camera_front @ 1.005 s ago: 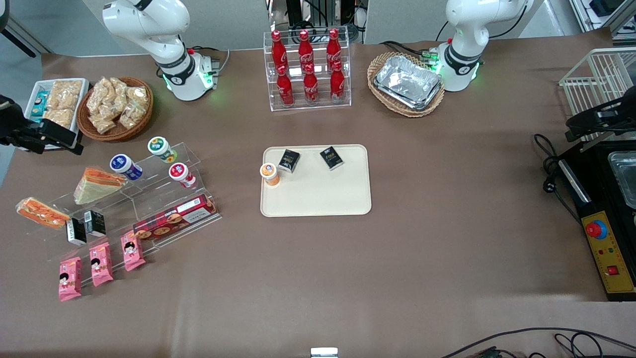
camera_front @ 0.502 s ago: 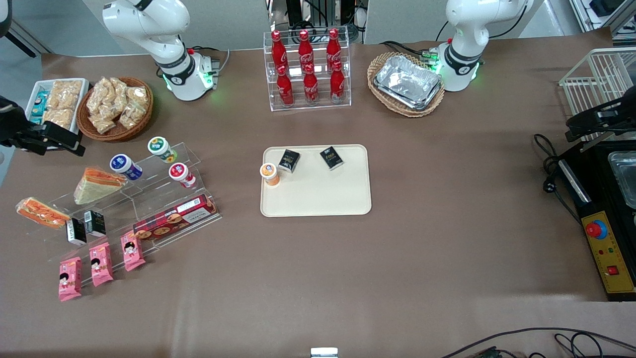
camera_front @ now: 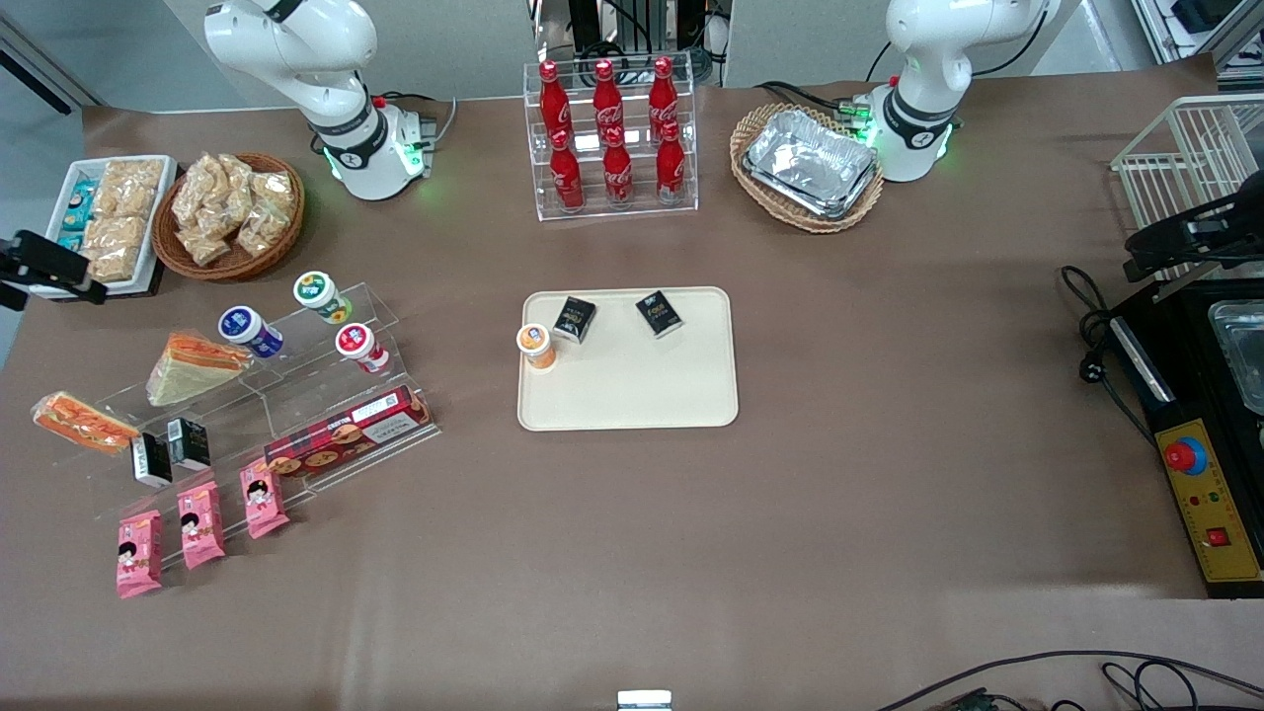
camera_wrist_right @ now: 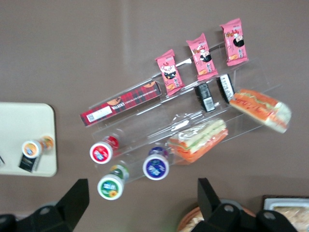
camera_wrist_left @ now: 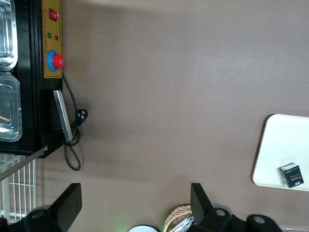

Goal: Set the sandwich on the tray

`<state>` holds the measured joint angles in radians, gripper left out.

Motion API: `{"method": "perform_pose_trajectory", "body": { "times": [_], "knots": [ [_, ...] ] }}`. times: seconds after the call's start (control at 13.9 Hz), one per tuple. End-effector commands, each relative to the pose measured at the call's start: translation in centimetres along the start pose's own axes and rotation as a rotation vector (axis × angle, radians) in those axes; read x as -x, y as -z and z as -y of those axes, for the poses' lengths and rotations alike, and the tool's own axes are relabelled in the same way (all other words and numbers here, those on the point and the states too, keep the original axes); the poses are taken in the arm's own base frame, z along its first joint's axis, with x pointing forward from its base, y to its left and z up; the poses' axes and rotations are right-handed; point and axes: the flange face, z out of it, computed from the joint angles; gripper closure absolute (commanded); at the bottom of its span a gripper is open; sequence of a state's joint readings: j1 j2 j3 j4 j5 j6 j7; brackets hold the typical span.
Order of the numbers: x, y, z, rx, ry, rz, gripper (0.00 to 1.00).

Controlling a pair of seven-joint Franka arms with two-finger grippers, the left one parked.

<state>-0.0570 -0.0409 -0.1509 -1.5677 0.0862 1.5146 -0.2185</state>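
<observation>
Front view, gripper: the gripper (camera_front: 44, 265) hangs at the working arm's end of the table, just beside the white bin (camera_front: 109, 222); its finger spread cannot be read here.
Front view, sandwich: the sandwich (camera_front: 84, 423) lies on the clear stand (camera_front: 296, 390), nearer to the front camera than the gripper and well apart from it.
Front view, neighbour: the bigger sandwich (camera_front: 193, 367) sits 1 step higher on the same stand.
Front view, tray: the tray (camera_front: 632, 385) lies mid-table, well apart from the stand, and carries 1 orange cup (camera_front: 534, 344) and 2 black cartons (camera_front: 574, 318).
Front view, also here: the bottle rack (camera_front: 610, 138) with 6 red bottles, the foil trays (camera_front: 808, 166) in a wicker basket, and the wire rack (camera_front: 1185, 158).
Right wrist view, gripper: the gripper (camera_wrist_right: 141, 186) has its 2 fingers (camera_wrist_right: 77, 193) spread wide, with nothing between them.
Right wrist view, sandwich: the sandwich (camera_wrist_right: 260, 108) rests at the end of the stand, beside the black cartons there, clear of the fingers.
Right wrist view, detail: green bits show in the bigger sandwich (camera_wrist_right: 198, 140); 3 pink packets (camera_wrist_right: 203, 55), 1 red box (camera_wrist_right: 120, 102) and 3 jars (camera_wrist_right: 155, 166) are visible.
Right wrist view, tray: 1 end of the tray (camera_wrist_right: 24, 130) shows.
Left wrist view, tray: 1 end of the tray (camera_wrist_left: 285, 145) shows, with 1 carton.
Left wrist view, also here: the control box (camera_wrist_left: 53, 38) shows its red button from above, with a cable (camera_wrist_left: 72, 145) looped beside it.
Surface: the table (camera_front: 790, 513) has a plain brown covering.
Room: cables lie along the table edge nearest the front camera.
</observation>
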Motion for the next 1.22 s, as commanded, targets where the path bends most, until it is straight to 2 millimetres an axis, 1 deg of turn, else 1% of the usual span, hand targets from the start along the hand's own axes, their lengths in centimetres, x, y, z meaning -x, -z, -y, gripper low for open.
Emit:
{"method": "perform_pose_trajectory", "body": {
  "times": [0.0,0.22,0.29,0.36,0.43,0.5,0.57,0.65,0.79,0.93,1.08,1.15],
  "knots": [
    [1.1,0.7,-2.8,0.022,0.209,0.009,0.0],
    [1.3,0.7,-4.3,0.068,0.369,0.021,0.0],
    [1.3,0.5,-5.0,0.068,0.425,0.027,0.0],
    [1.4,0.4,-6.4,0.065,0.478,0.021,0.0],
    [1.3,0.3,-7.2,0.071,0.545,0.012,0.0],
    [1.0,0.3,-7.5,0.085,0.607,0.004,0.0],
    [0.9,-0.1,-8.3,0.092,0.648,0.004,0.0],
    [0.6,-0.7,-9.2,0.09,0.688,0.009,0.0],
    [-0.6,-2.3,-10.0,0.105,0.804,0.013,0.0],
    [-1.3,-3.9,-12.1,0.117,0.856,0.017,0.0],
    [-2.1,-5.7,-13.2,0.135,0.942,0.023,0.0],
    [-1.9,-6.5,-14.7,0.141,0.962,0.023,0.0]
  ]
}}
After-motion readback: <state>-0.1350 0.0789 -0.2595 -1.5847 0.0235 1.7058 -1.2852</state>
